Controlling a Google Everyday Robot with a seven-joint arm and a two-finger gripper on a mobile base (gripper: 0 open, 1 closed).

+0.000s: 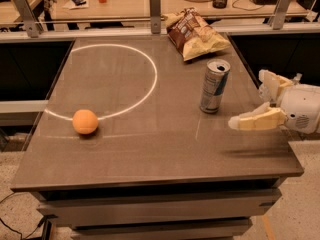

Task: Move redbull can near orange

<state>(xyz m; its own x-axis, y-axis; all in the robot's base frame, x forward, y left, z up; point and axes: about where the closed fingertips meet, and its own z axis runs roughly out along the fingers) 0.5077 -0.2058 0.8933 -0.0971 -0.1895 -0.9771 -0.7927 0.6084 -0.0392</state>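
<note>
The redbull can (215,86) stands upright on the right half of the dark table (150,149), silver with blue panels and an opened top. The orange (85,122) lies at the table's left side, on the white circle line, far from the can. My gripper (248,100) comes in from the right edge, just right of the can and slightly nearer the camera. It is open and empty, with one cream finger (256,121) stretched toward the can's base and the other finger (270,80) behind it. It does not touch the can.
A brown-and-yellow chip bag (197,31) lies at the table's back right, behind the can. A white circle (150,79) is marked on the left half. A rail with metal posts (155,4) runs along the back edge, with a cluttered desk beyond.
</note>
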